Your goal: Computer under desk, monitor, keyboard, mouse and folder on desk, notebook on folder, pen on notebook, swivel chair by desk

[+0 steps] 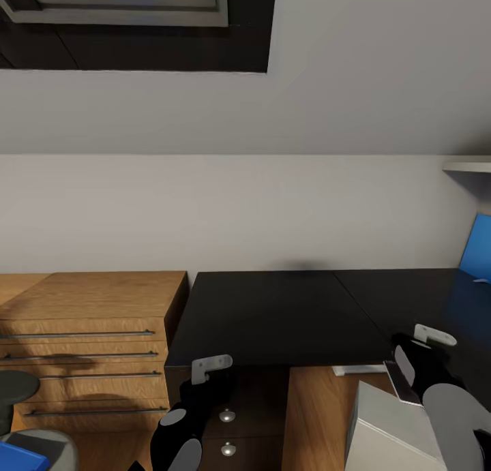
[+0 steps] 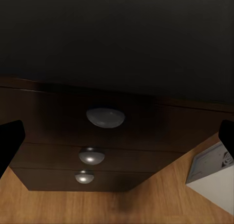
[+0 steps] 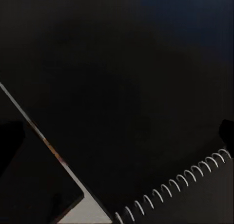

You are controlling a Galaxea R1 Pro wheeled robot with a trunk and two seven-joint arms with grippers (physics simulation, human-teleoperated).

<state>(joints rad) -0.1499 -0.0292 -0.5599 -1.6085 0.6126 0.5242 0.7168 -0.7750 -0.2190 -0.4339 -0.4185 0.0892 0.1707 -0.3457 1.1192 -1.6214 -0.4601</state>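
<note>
While the black desk (image 1: 273, 314) stands against the white wall (image 1: 239, 205), the right gripper (image 1: 409, 372) hangs open and empty above its edge; left fingers (image 2: 10, 141) spread, empty.

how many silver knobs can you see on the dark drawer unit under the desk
3, stacked in a column on the drawer unit in the left wrist view: top knob, middle knob, bottom knob. The head view shows two, the third perhaps hidden behind the left gripper.
</note>
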